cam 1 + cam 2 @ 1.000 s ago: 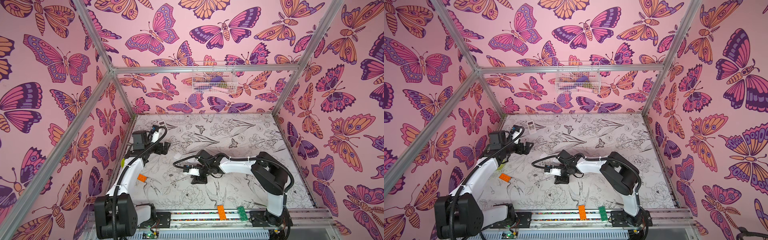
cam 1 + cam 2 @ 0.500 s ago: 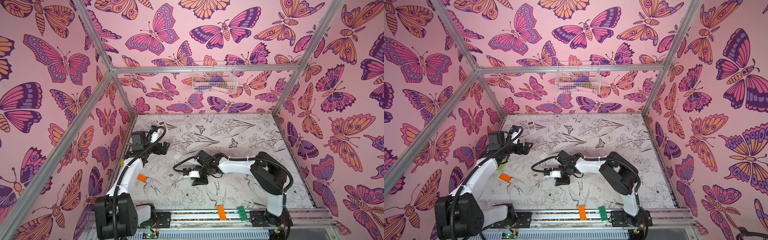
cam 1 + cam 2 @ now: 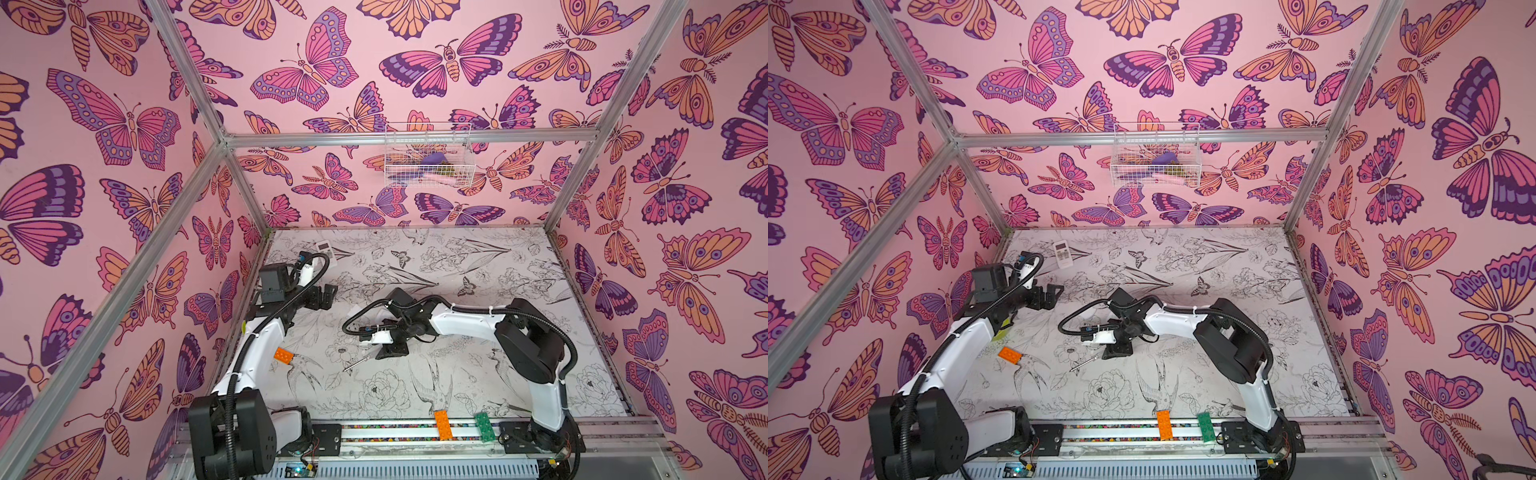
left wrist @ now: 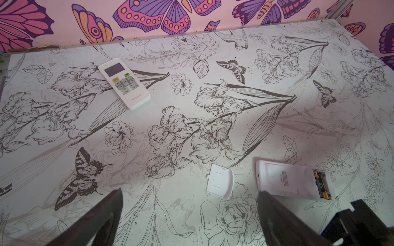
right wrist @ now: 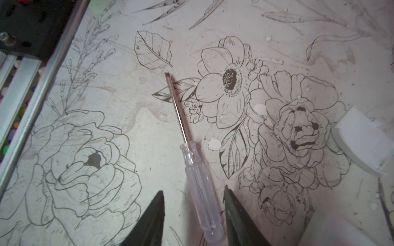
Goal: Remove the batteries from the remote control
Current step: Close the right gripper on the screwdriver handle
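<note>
A white remote control (image 4: pixel 294 183) lies face down with its compartment open, and black-and-gold batteries (image 4: pixel 322 185) sit inside it. Its loose white cover (image 4: pixel 219 183) lies beside it. My left gripper (image 4: pixel 190 191) hovers wide open just short of the cover, holding nothing. In both top views this remote is hidden under my right arm. My right gripper (image 5: pixel 193 189) is open, with its fingers on either side of a screwdriver's clear handle (image 5: pixel 198 185) that lies on the table, a gap showing on each side. In both top views the left gripper (image 3: pixel 326 297) and the right gripper (image 3: pixel 1117 353) stand apart.
A second white remote (image 4: pixel 124 83) lies face up near the back left corner (image 3: pixel 326 250). The screwdriver's shaft (image 3: pixel 357 363) points mainly toward the left. An orange brick (image 3: pixel 283 355) lies on the table beside the left arm. Orange (image 3: pixel 443 424) and green (image 3: pixel 483 424) bricks rest on the front rail. A wire basket (image 3: pixel 428 156) hangs on the back wall.
The right wrist has shifted slightly to the left over the screwdriver. The left arm has not moved.
</note>
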You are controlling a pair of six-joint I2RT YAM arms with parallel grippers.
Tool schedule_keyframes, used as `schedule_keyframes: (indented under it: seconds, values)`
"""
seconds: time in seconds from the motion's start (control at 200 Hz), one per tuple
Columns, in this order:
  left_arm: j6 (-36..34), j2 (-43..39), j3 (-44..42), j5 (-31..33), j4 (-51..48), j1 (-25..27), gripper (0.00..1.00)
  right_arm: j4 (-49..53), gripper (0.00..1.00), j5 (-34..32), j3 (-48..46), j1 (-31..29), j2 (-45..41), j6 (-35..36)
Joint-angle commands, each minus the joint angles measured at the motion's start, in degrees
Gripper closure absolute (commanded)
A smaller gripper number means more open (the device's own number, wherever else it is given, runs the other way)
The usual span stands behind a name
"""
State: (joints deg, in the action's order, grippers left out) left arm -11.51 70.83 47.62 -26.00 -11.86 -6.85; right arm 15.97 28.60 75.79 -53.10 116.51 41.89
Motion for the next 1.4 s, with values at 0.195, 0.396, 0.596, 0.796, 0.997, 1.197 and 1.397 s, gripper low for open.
schedule_keyframes:
  seconds: [0.195,0.396,0.596,0.796,0.997,1.197,1.397]
  values:
    - [0.3,-0.6,-0.6,-1.8,0.6,-0.8,0.0,2.8,0.56,-0.3,2.3,0.0,2.5,2.5]
    - [0.2,-0.8,-0.8,-1.8,1.0,-1.0,0.0,4.1,0.6,-4.6,0.5,-0.3,2.2,5.8]
    - [0.1,-0.7,-0.8,-1.7,1.0,-1.4,0.01,1.7,0.75,-4.6,0.0,-0.7,1.9,5.9]
    - [0.9,-0.9,0.1,-2.6,0.0,-1.7,0.01,-0.4,0.93,-9.6,-1.9,-1.3,-1.5,8.4]
    - [5.4,-1.0,2.5,-8.2,-1.0,-2.2,0.0,-10.0,0.95,-19.4,-8.4,-1.2,-11.4,10.2]
    - [11.5,-0.6,5.8,-21.8,-1.3,-2.2,0.0,-26.4,0.94,-32.1,-17.6,-1.5,-19.3,12.1]
    - [16.5,0.0,5.4,-34.6,1.9,-2.1,0.01,-45.6,0.94,-44.9,-25.3,-2.6,-21.1,16.9]
